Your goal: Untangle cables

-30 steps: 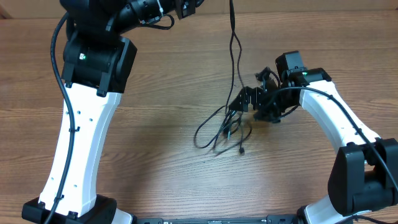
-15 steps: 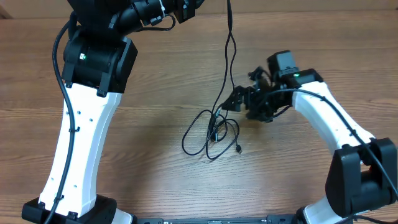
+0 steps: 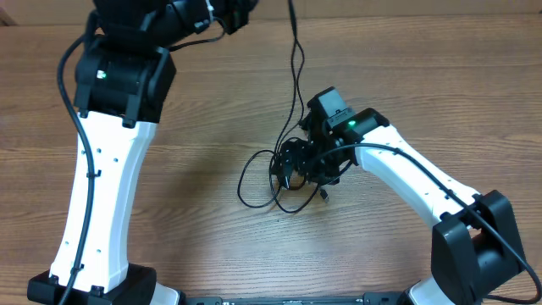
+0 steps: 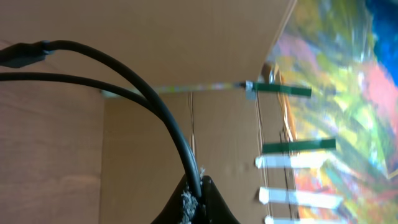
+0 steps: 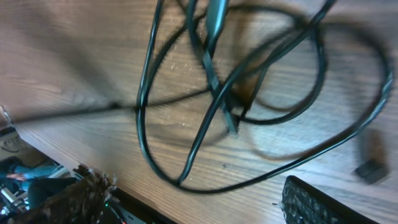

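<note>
Cables lie in a loose tangle of loops near the middle of the table, and two strands rise from the pile to the raised left gripper, whose fingers are pinched tight on them. The right gripper hangs low over the right side of the tangle, its fingers spread wide, with several crossed cords lying on the wood between them

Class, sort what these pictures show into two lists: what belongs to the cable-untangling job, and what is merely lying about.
Belongs to the job: thin black tangled cables; left fingers, shut on two strands; right fingers, open above the tangle.
Merely about: brown wooden table; green tape strips; multicoloured painted sheet.
</note>
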Action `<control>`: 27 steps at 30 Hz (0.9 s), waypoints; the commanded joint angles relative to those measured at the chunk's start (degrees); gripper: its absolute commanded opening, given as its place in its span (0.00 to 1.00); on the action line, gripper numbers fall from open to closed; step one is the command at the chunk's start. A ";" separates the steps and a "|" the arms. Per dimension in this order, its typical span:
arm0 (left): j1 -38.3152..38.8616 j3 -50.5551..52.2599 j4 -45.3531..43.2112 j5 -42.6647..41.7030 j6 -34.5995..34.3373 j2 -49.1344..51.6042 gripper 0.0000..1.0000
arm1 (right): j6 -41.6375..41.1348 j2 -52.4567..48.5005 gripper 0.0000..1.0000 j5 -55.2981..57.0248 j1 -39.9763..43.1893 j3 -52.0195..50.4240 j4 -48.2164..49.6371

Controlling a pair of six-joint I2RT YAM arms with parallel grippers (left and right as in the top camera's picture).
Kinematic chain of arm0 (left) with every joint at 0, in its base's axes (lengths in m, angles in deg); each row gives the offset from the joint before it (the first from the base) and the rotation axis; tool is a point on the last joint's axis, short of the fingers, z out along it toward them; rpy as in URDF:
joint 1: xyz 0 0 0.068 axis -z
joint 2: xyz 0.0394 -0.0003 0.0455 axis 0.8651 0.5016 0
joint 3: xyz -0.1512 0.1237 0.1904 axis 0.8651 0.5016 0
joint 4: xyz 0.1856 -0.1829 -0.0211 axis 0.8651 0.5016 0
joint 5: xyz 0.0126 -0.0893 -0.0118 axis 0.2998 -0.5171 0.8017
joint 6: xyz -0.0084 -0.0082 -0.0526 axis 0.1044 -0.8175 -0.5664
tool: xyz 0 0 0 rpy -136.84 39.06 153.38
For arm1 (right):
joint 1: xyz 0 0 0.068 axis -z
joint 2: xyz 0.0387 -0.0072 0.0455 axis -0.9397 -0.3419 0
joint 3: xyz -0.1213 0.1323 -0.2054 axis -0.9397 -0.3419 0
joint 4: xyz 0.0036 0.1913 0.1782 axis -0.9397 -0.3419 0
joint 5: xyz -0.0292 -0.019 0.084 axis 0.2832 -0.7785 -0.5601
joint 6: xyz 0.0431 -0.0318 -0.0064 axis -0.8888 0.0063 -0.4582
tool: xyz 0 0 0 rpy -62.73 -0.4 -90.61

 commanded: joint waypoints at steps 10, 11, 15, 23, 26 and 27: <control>-3.93 -0.33 -0.04 2.45 -6.16 -0.52 0.04 | -7.48 -1.99 0.80 15.52 -11.06 0.66 5.31; -4.00 -0.33 -0.04 2.43 -6.86 -0.52 0.04 | -7.67 -2.47 0.79 16.17 -11.54 0.66 5.64; -5.03 -0.33 0.22 2.14 -7.80 -0.52 0.04 | -7.65 -5.25 0.68 18.14 -13.49 0.66 6.38; -8.31 -0.33 3.37 1.11 -7.80 -0.52 0.04 | -7.65 -6.16 0.27 18.08 -13.79 0.66 6.25; -8.70 -0.33 5.44 1.42 -5.60 -0.52 0.04 | -7.65 -6.16 0.04 16.74 -13.77 0.81 5.46; -8.72 -0.33 6.88 1.81 -3.98 -0.52 0.04 | -7.63 -6.16 0.04 15.87 -13.68 0.98 5.20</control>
